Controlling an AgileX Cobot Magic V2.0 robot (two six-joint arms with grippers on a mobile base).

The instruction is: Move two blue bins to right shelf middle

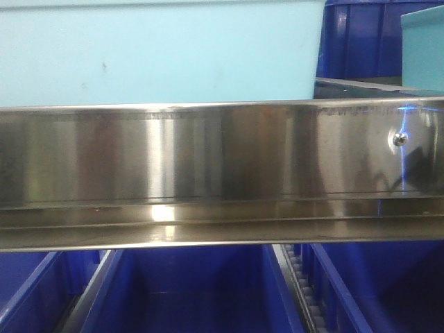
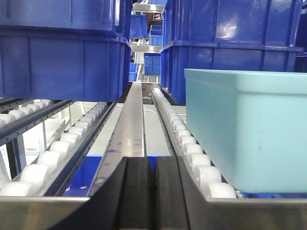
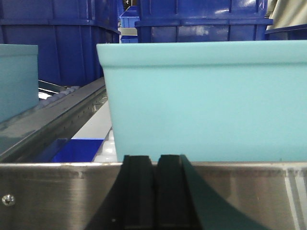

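Fingers (image 2: 136,191) of left gripper (image 2: 154,163) pressed together, empty; right gripper (image 3: 155,160) same; pale blue bin (image 3: 206,100) cropped at right edge.

The tub (image 3: 206,100) is turquoise, the bins (image 2: 62,62) dark blue, the rail (image 1: 208,152) silver.

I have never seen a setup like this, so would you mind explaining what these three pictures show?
This is a two-armed robot on wheels at a storage rack. The front camera looks closely at a steel shelf rail, with blue bins below it. The other two cameras sit on the wrists. The left gripper, shut and empty, looks along white rollers, with a turquoise bin beside them. The right gripper, also shut and empty, faces a turquoise bin close up.
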